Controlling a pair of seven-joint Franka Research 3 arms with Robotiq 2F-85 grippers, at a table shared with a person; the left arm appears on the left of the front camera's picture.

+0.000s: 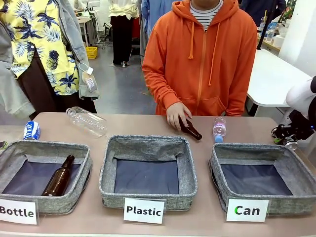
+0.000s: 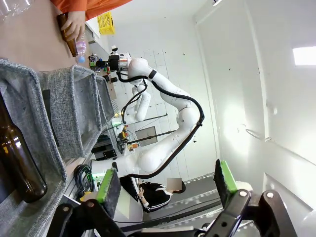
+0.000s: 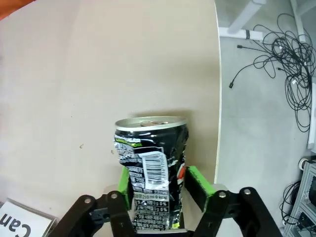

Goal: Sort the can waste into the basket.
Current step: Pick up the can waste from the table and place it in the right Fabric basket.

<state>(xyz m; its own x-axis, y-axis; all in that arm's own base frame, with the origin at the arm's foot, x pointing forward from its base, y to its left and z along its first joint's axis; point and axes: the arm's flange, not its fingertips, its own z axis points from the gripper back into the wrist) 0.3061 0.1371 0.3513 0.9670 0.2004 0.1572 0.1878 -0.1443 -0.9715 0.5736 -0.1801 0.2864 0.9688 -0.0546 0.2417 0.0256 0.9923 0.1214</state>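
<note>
Grips the dark barcoded can [image 3: 150,163] at lower centre in the right claw [image 3: 160,181], a card [image 3: 19,224] reading "Can" at lower left, left claw [image 2: 167,181] spread wide.

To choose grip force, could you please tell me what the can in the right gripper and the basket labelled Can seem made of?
The crushed can in the right gripper looks like thin metal, probably aluminium: shiny silvery rim, dented printed wall. The Can basket looks like matte grey woven fabric: visible weave, soft sagging walls, dark smooth lining.
</note>
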